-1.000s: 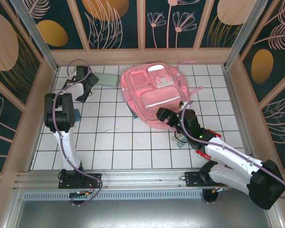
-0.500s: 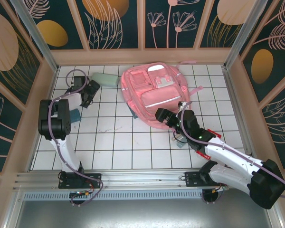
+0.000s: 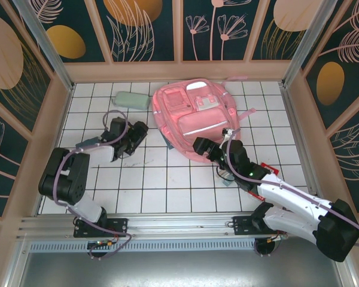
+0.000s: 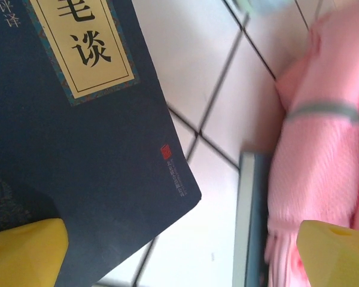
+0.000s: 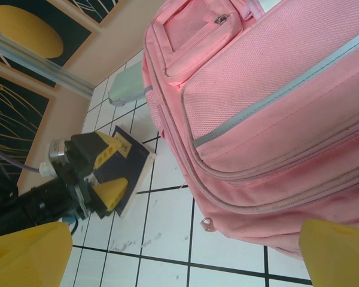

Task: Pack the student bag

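Student bag (image 3: 194, 116) lay flat at the table's far middle, long axis roughly far-to-near, with the right gripper (image 3: 198, 145) nearer, jaws apart at its near edge, and the left gripper (image 3: 134, 136) spread wide over a dark blue book (image 4: 96, 155) left of the bag.

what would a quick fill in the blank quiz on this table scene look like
1. The student bag is ____ in colour.
2. In the top view, the mint-green pencil case lies to the ____ of the bag.
3. The left claw and the right claw both stand ____.
4. The book under the left claw has a dark ____ cover.

Missing words: pink; left; open; blue
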Tool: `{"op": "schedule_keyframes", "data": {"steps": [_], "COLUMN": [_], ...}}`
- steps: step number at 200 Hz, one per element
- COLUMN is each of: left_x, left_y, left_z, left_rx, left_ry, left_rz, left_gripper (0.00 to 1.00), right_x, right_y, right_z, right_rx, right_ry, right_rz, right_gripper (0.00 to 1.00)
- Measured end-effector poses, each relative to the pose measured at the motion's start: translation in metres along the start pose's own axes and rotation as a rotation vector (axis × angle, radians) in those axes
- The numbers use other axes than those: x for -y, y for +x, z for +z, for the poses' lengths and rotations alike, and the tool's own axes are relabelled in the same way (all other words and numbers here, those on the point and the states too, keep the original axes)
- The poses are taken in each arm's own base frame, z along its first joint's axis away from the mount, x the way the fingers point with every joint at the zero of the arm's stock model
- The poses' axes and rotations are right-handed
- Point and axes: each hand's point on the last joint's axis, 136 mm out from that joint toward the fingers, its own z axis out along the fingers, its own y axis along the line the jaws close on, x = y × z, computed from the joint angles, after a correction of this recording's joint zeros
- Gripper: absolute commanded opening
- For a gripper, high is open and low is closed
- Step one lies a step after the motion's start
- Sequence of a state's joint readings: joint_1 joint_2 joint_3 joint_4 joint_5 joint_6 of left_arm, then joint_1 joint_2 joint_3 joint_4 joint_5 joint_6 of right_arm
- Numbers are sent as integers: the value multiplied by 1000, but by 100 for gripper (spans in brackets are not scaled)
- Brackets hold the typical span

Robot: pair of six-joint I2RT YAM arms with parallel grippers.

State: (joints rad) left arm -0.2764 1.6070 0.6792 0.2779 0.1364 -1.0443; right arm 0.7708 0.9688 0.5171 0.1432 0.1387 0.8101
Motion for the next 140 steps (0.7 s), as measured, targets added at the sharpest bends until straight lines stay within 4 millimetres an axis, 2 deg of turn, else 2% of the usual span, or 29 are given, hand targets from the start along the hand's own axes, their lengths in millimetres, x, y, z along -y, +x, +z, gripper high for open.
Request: {"op": "schedule_keyframes", "data": {"steps": [40,69,83,108,140], "left_x": [1,-10,-18,-30,-40], "left_y": [65,93,98,91,75], "left_z": [-29,-54,-65,-85,-99], "left_rx": [-83,-117,-119,-64,34], "left_ry": [54,51,26,6,-38], "left_rz": [30,27,27,28,29], "left_gripper": [97,97,97,95,93], "right_x": [-2,2,4,-3,-34], "right_y": [3,15,24,38,56], "right_z": [2,13,19,33,63], "right_rx": [-2,-32,-56,-111,-203], "right_ry": [-3,20,33,23,-36], "right_rz": [-6,-19,-32,-75,-162], "right_gripper": [97,93,85,74,59]}}
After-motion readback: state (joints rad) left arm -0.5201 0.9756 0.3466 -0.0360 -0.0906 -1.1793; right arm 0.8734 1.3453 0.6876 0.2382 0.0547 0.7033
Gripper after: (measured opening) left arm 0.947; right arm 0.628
